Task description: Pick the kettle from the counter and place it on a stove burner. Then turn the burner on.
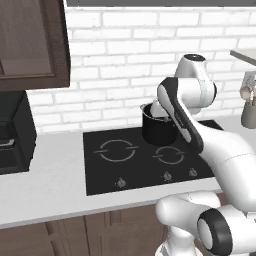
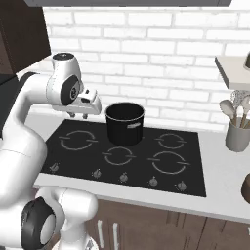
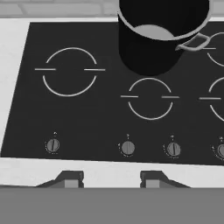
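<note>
This is a home kitchen: a glossy black glass cooktop [image 2: 127, 158] with grey ring marks and small knobs sits in a pale bench [image 1: 45, 175] over dark brown wooden cabinets [image 1: 95, 232]. Behind runs a white brick wall [image 2: 146, 53]; a grey utensil crock [image 2: 238, 135] holds spoons.

Black pot [image 2: 125, 123] stands on the stove [image 2: 73, 163], at rear centre. Gripper [image 2: 78, 115] hangs above the stove's front left part, left of the pot and apart from it, holding nothing. Utensil holder [image 2: 238, 136] stands on the counter [image 2: 224, 180], right of the stove.
</note>
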